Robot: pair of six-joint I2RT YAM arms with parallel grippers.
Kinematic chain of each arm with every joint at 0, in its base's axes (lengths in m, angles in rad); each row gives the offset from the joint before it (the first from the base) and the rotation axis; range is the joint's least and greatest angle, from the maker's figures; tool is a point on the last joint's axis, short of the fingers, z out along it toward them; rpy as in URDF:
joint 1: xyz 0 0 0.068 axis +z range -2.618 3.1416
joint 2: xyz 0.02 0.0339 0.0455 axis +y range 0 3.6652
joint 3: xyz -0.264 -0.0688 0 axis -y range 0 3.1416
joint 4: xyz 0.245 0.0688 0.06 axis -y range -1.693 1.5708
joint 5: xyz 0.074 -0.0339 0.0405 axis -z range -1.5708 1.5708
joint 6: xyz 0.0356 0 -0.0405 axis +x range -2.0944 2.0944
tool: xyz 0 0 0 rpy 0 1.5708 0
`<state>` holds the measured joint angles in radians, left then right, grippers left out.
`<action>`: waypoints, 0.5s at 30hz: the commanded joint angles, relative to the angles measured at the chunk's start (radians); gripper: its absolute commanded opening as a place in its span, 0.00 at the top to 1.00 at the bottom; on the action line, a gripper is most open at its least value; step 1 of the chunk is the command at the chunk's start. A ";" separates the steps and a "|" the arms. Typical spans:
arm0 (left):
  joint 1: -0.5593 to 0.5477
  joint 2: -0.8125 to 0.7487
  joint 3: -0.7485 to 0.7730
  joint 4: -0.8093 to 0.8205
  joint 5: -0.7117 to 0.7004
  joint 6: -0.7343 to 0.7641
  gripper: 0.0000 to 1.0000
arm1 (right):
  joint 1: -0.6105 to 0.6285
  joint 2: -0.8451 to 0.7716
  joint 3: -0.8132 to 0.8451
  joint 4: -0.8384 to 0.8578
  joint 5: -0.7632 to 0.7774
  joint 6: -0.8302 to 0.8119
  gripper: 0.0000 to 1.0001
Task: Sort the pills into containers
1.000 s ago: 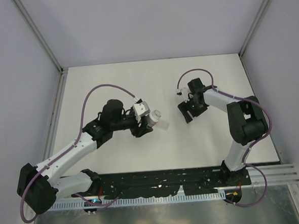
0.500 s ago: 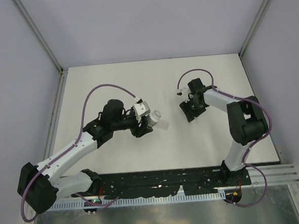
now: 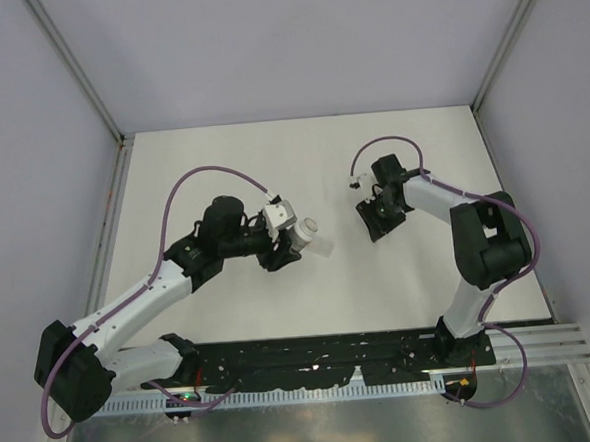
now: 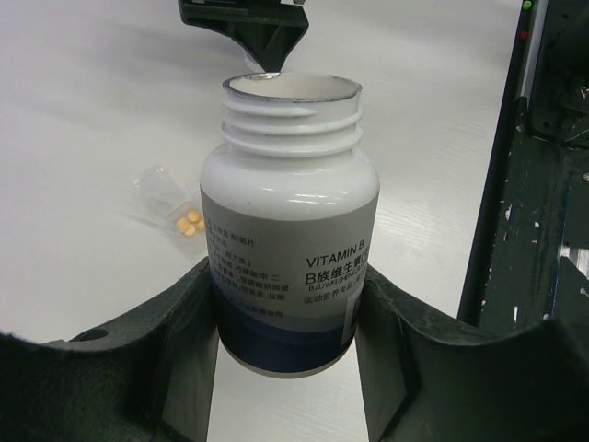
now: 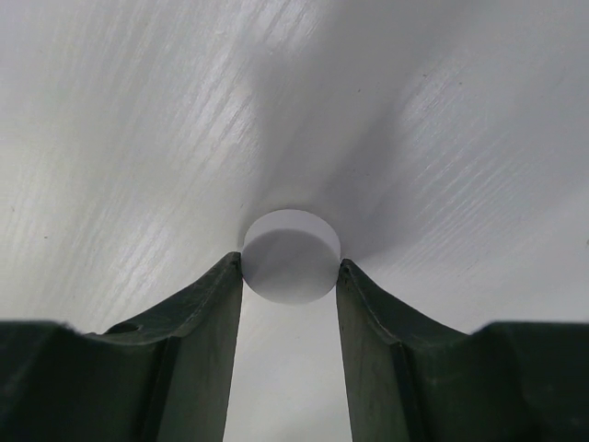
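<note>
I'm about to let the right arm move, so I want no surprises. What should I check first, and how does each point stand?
1. Left gripper grips the bottle: ok, fingers press both sides.
2. Bottle mouth open: ok, no cap on it.
3. Right gripper shut on the white cap: ok, both fingers touch it.
4. Cap lifted off the table: cannot tell.
5. Pills located: ok, a few orange ones in the clear packet on the table, behind the bottle in the left wrist view.
6. Pills already in the bottle: cannot tell.
</note>
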<state>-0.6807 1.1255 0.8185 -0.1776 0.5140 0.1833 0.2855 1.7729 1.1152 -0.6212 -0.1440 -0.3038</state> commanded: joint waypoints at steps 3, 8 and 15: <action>0.015 -0.016 0.018 0.007 -0.006 -0.001 1.00 | -0.002 -0.153 0.035 -0.055 -0.077 0.002 0.73; 0.039 -0.015 0.021 0.012 -0.002 -0.005 1.00 | 0.006 -0.224 0.099 -0.104 -0.196 -0.027 0.75; 0.081 0.008 0.060 -0.013 0.044 -0.002 1.00 | 0.041 -0.340 0.187 -0.130 -0.356 -0.070 0.75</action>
<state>-0.6228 1.1263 0.8192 -0.1833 0.5156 0.1829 0.3058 1.5169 1.2263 -0.7330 -0.3622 -0.3405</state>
